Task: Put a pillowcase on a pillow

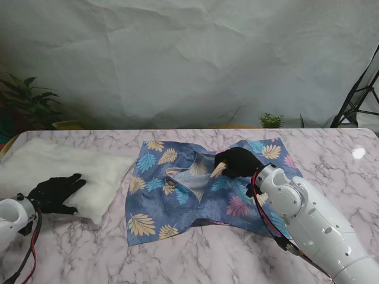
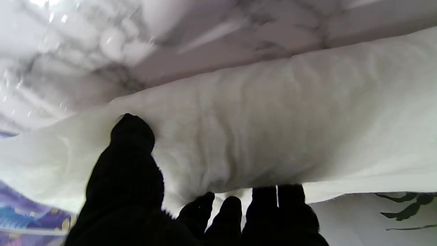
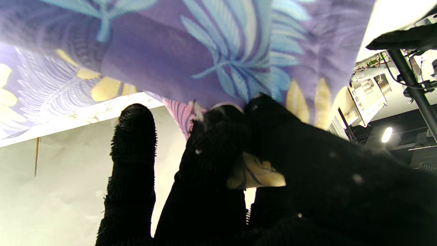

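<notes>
On the marble tabletop (image 1: 331, 148), the white pillow (image 1: 65, 168) lies at the left of the stand's frame, and the blue leaf-print pillowcase (image 1: 177, 207) is spread at the centre, its left edge just beside the pillow. The left hand (image 1: 53, 192) rests on the pillow's near corner; in the left wrist view its fingers (image 2: 133, 136) press the pillow (image 2: 273, 119), thumb on one face and the rest curled at the edge. The right hand (image 1: 237, 163) sits on the pillowcase, fingers (image 3: 218, 136) pinched on a raised fold of the cloth (image 3: 205, 51).
</notes>
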Controlling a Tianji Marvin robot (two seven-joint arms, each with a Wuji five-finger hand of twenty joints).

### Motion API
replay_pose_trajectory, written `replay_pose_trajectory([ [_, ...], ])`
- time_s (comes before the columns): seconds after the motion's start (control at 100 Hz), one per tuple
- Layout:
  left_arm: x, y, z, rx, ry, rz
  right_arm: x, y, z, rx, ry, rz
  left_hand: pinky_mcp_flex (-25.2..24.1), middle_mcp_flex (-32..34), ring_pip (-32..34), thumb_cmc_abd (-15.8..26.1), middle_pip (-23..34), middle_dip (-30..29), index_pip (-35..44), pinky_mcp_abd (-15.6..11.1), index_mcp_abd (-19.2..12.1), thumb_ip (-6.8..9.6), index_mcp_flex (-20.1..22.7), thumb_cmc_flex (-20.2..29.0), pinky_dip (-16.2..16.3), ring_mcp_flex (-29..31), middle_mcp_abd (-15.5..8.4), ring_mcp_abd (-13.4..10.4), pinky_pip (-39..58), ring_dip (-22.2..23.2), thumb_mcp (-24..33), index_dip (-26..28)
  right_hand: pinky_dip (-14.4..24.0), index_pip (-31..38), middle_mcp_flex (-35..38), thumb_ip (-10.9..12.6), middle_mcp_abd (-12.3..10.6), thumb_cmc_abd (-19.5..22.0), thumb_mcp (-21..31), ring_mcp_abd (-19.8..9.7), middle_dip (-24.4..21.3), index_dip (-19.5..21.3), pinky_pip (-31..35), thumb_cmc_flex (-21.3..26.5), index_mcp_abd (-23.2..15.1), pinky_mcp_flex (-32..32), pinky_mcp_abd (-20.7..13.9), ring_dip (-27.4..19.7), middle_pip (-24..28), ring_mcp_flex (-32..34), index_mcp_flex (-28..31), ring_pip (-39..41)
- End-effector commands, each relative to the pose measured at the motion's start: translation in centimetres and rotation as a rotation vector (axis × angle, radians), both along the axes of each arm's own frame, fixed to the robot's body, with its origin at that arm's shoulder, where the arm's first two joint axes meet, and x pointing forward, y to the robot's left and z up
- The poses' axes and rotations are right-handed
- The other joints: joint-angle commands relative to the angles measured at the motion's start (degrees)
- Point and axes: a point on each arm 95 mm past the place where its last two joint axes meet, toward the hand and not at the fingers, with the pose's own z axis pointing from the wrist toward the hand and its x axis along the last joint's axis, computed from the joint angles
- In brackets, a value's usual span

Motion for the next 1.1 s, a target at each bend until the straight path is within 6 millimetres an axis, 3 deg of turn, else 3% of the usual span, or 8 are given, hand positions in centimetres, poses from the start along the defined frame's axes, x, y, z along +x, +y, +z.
replay_pose_trajectory([
  [0.0,0.0,-1.1,-0.8,-0.036,0.011,-0.004,0.0,0.0,0.0,-0.005,0.002,-0.004,-1.66,0.30,3.88,-2.59,0.63,1.57,-0.06,-0.98,-3.66,-0.05,-1.77,0.07,1.49,3.37,-1.26,-0.33,11.03,2.12,6.41,0.54,-0.60,3.61,1.39,0.03,1.46,2.59,0.58,-1.16,0.80,1.24,0.57,1.66,-0.11,-0.58,1.78,1.44,0.41,1.51,-0.37,1.55],
  [0.27,0.8,-3.4,-0.7,-0.165,-0.038,-0.012,0.1,-0.1,0.3,-0.011,-0.003,-0.011,-4.20,0.69,3.68,-4.41,1.45,1.02,1.84,-1.17,-3.06,-0.89,-1.10,-1.72,-0.45,3.38,-1.33,1.02,20.93,2.10,12.86,0.01,-0.51,3.58,1.33,0.09,1.52,2.74,0.37,-1.15,0.76,1.19,0.71,1.72,-0.11,-0.71,1.82,1.42,0.48,1.39,-0.43,1.55],
  [0.36,0.7,-3.8,0.4,-0.141,-0.073,-0.055,0.2,-0.2,0.4,-0.014,-0.003,-0.012,-7.22,0.10,1.03,-3.14,-0.46,-1.25,1.91,-0.85,-3.05,-1.21,-0.58,-3.87,-3.38,-0.79,-1.16,1.06,17.16,0.17,9.49,-1.51,-0.46,3.58,1.31,0.11,1.48,2.77,0.33,-1.15,0.77,1.18,0.77,1.71,-0.11,-0.78,1.85,1.41,0.53,1.38,-0.43,1.56],
  [0.39,0.6,-3.8,1.0,-0.104,-0.082,-0.073,0.2,-0.2,0.4,-0.015,-0.001,-0.012,-8.90,-0.15,-0.06,-1.07,-0.86,-3.14,2.13,-0.56,-3.13,-0.53,-0.87,-3.09,-5.52,-3.54,-0.88,0.99,14.80,-1.12,2.60,-2.78,-0.45,3.58,1.31,0.12,1.52,2.75,0.34,-1.15,0.75,1.18,0.77,1.72,-0.11,-0.81,1.87,1.41,0.53,1.38,-0.43,1.56],
  [0.48,-0.1,-3.0,2.9,0.026,-0.080,-0.102,0.3,-0.2,0.5,-0.016,0.002,-0.012,-9.15,-1.27,-13.94,2.72,-3.28,-14.09,-2.34,1.28,-2.68,-0.45,-1.53,-6.60,-13.55,-7.33,1.67,2.38,-5.64,-7.04,-4.28,-6.83,-0.43,3.58,1.31,0.14,1.58,2.70,0.39,-1.13,0.73,1.18,0.79,1.79,-0.10,-0.87,1.94,1.41,0.54,1.37,-0.42,1.57],
  [0.58,-0.8,-1.4,3.8,0.095,-0.109,-0.105,0.3,-0.2,0.5,-0.014,0.004,-0.015,-9.96,-2.01,-20.77,4.78,-3.82,-18.23,-4.75,3.67,0.04,-0.79,-1.47,-10.15,-10.89,-9.81,5.47,4.71,-19.17,-11.28,-4.92,-24.66,-0.40,3.58,1.35,0.14,1.60,2.66,0.41,-1.08,0.74,1.18,0.82,1.77,-0.10,-0.89,1.96,1.41,0.60,1.35,-0.42,1.61],
  [0.66,-1.8,-0.1,4.4,0.166,-0.117,-0.105,0.3,-0.2,0.5,-0.013,0.005,-0.017,-9.90,-2.10,-21.67,6.02,-3.84,-18.26,-4.76,4.85,1.20,-0.84,-1.45,-11.52,-15.47,-10.89,7.10,5.70,-21.67,-19.91,-5.12,-25.07,-0.39,3.58,1.33,0.15,1.62,2.60,0.44,-1.01,0.72,1.18,0.80,1.76,-0.11,-0.96,2.04,1.46,0.60,1.31,-0.43,1.74],
  [1.09,-4.1,3.7,3.2,0.272,-0.124,-0.030,0.4,0.3,0.6,-0.013,0.016,0.000,-10.41,-2.21,-21.72,6.40,-3.84,-18.27,-4.76,8.21,2.48,-0.88,-1.42,-12.28,-22.21,-11.12,8.91,8.55,-22.87,-21.09,-5.03,-25.07,-0.31,3.48,1.44,0.15,1.48,2.38,0.52,-0.97,0.65,1.04,0.70,1.76,-0.05,-1.28,2.34,1.41,0.59,1.28,-0.20,1.93],
])
